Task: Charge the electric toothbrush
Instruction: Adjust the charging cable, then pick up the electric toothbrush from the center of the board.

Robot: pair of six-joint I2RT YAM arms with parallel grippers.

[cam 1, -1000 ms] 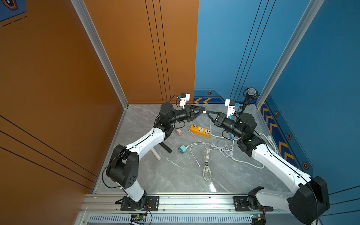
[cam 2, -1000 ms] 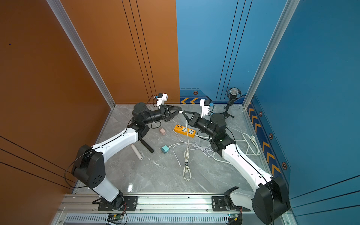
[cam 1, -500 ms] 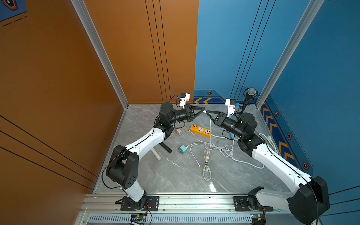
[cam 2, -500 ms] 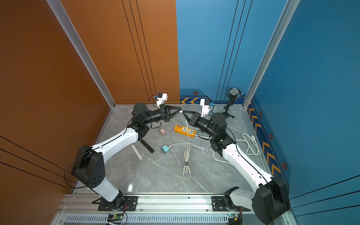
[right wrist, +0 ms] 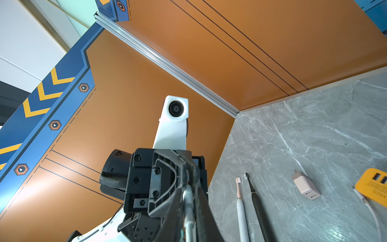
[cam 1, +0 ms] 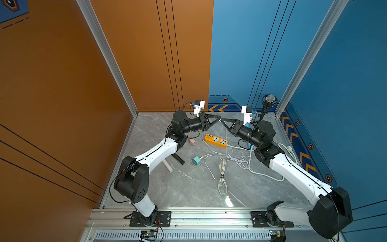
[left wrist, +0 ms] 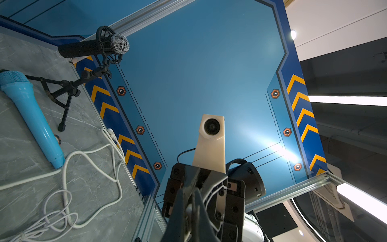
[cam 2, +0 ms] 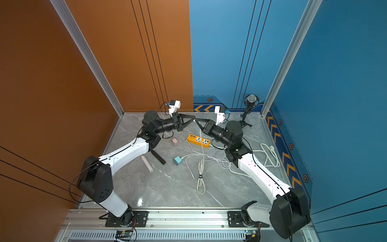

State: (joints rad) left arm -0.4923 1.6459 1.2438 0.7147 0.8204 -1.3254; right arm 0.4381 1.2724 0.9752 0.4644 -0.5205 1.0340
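Top views both show a grey marble floor (cam 1: 188,192), orange walls from 9 to 12 o'clock, blue from 12 to 3. Both arms reach in from 6, elbows bent, tips meeting near 12. The left gripper (cam 1: 219,120) and right gripper (cam 1: 223,120) each pinch the end of a white cable (cam 1: 221,177) hanging to the floor. A pale toothbrush (cam 1: 167,165) and black toothbrush (cam 1: 178,159) lie at 8 o'clock from the orange power strip (cam 1: 216,141). Left wrist view: fingers (left wrist: 178,213) pressed on something pale. Right wrist view: jaws tight on the cable's silver end; both toothbrushes lie flat.
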